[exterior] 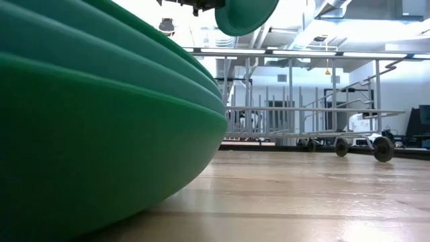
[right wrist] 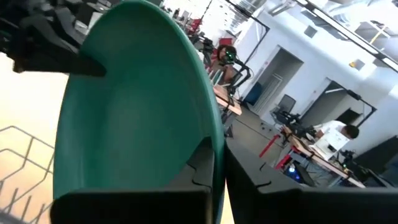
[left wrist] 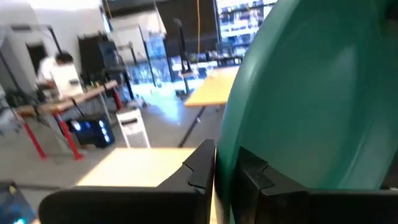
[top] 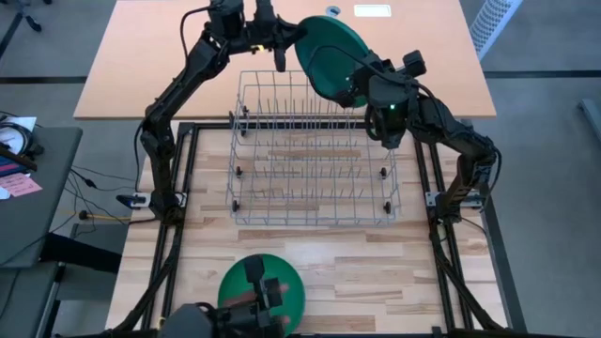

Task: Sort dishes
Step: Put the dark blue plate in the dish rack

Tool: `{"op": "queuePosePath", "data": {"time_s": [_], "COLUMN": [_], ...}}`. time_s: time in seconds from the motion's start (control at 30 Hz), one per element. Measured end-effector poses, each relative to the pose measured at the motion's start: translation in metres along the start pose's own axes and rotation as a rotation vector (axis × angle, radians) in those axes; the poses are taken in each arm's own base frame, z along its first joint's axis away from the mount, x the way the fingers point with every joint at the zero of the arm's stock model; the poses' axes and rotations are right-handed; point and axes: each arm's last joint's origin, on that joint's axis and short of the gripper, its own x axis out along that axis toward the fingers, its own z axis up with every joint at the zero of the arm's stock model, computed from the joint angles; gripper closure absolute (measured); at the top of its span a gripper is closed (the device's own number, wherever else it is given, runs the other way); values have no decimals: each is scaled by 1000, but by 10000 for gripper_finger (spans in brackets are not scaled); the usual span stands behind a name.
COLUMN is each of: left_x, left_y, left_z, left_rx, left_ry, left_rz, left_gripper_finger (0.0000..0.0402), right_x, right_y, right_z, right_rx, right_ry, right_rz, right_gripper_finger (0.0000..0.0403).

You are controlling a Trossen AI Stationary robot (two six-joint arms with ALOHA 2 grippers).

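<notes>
Teal plate (top: pixel 331 56) hangs above the rack's (top: pixel 315 155) far edge in the high view, both grippers at its rim, apparently mid-handover. Left wrist view: left gripper (left wrist: pixel 227 171) pinches the rim. Right wrist view: right gripper (right wrist: pixel 217 168) clamps it too. Next, one must let go before racking.

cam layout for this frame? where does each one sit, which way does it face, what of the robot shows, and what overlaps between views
High: above the table, looking straight down; both arms, wire rack, plate held over the rack's far side by left end effector and right end effector; stacked plates at the near edge.
Low: table height, looking level across; stacked plates fill the foreground, rack behind.
Left wrist: past its own fingers, shut on the plate.
Right wrist: past its own fingers, shut on the plate.
Shared: all four show the held plate.
</notes>
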Motion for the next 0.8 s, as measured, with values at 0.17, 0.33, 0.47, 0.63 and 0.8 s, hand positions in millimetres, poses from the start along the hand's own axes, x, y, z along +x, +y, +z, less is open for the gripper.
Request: {"op": "queuePosePath", "data": {"time_s": [0.17, 0.33, 0.47, 0.63, 0.8], "left_x": [0, 0, 0, -1, -3], "left_y": [-1, 0, 0, 2, 6], "left_z": [-4, -3, -3, -3, -2], "left_rx": [8, 16, 37, 64, 81], "left_ry": [36, 37, 37, 36, 12], "left_rz": [-5, 15, 26, 35, 35], "left_gripper_finger": [388, 395, 397, 399, 400], "right_x": [5, 4, 2, 6, 14], "right_y": [0, 0, -9, -22, -36], "right_z": [0, 1, 3, 5, 3], "right_rx": [2, 98, 324, 558, 695], "right_ry": [2, -31, -49, -47, -17], "right_rz": [1, 100, 213, 372, 569], "right_gripper_finger": [372, 352, 318, 274, 241]}}
